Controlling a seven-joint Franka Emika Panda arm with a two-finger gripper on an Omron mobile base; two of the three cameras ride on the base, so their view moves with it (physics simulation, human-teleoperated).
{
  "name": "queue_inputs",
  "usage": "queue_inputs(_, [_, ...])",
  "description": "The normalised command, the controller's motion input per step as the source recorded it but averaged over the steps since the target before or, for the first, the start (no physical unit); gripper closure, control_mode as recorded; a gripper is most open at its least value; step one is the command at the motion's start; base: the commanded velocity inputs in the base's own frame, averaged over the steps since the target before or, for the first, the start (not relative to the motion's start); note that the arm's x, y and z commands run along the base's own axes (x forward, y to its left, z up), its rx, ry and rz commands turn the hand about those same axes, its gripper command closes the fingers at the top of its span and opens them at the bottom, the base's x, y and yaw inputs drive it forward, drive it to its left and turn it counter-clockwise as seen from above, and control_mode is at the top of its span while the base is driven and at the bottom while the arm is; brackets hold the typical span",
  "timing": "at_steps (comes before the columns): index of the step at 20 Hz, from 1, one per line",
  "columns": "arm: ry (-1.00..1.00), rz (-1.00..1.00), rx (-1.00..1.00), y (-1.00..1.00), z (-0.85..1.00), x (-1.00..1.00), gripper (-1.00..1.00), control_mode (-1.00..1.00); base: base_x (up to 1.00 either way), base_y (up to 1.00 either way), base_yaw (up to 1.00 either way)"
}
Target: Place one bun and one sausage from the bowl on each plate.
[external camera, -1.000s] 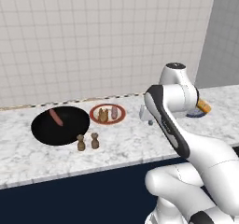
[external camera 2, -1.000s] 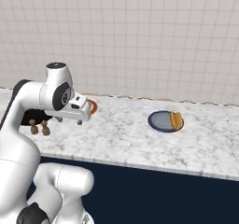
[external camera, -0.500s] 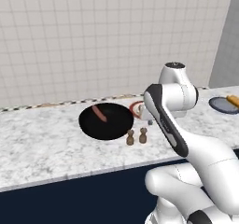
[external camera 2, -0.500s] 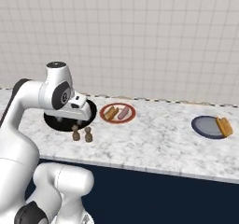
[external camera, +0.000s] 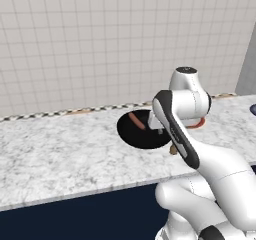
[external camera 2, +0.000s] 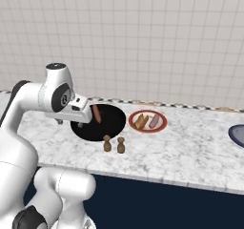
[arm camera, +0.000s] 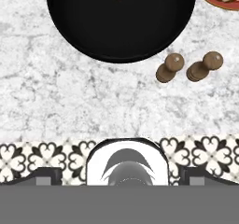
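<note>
Since a second ago the base has driven left: bowl (external camera 2: 98, 122) now sits centred ahead, not off to one side. My pincer (external camera 2: 76, 112) hangs well short of the bowl, above the counter's front edge, fingers wide apart, holding nothing.

Progress: white plate (external camera 2: 148, 121), just right of the bowl, carries bun and sausage — done. Blue plate (external camera 2: 237, 135), well right of the bowl, contents not readable. One sausage (external camera 2: 96, 113) remains in the bowl.

Room: two shakers (external camera 2: 114, 144) stand just in front of the bowl, near the counter (external camera 2: 190, 151) edge; left of the bowl is open marble.
</note>
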Motion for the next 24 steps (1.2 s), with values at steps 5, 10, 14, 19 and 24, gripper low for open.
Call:
queue_inputs(5, [0.00, 0.00, 0.00, 0.00, 0.00, 0.00, -1.00, 1.00, 0.46, 0.00, 0.00])
queue_inputs(10, [0.00, 0.00, 0.00, 0.00, -0.01, 0.85, -1.00, -1.00, 0.00, 0.00, 0.00])
queue_inputs(14, [0.00, 0.04, 0.00, 0.01, -0.19, 1.00, -1.00, -1.00, 0.00, 0.00, 0.00])
queue_inputs(19, [0.01, 0.28, 0.00, 0.01, -0.64, 0.92, -1.00, -1.00, 0.00, 0.00, 0.00])
queue_inputs(24, [0.01, 0.29, 0.01, 0.17, -0.48, 0.71, -1.00, -1.00, 0.00, 0.00, 0.00])
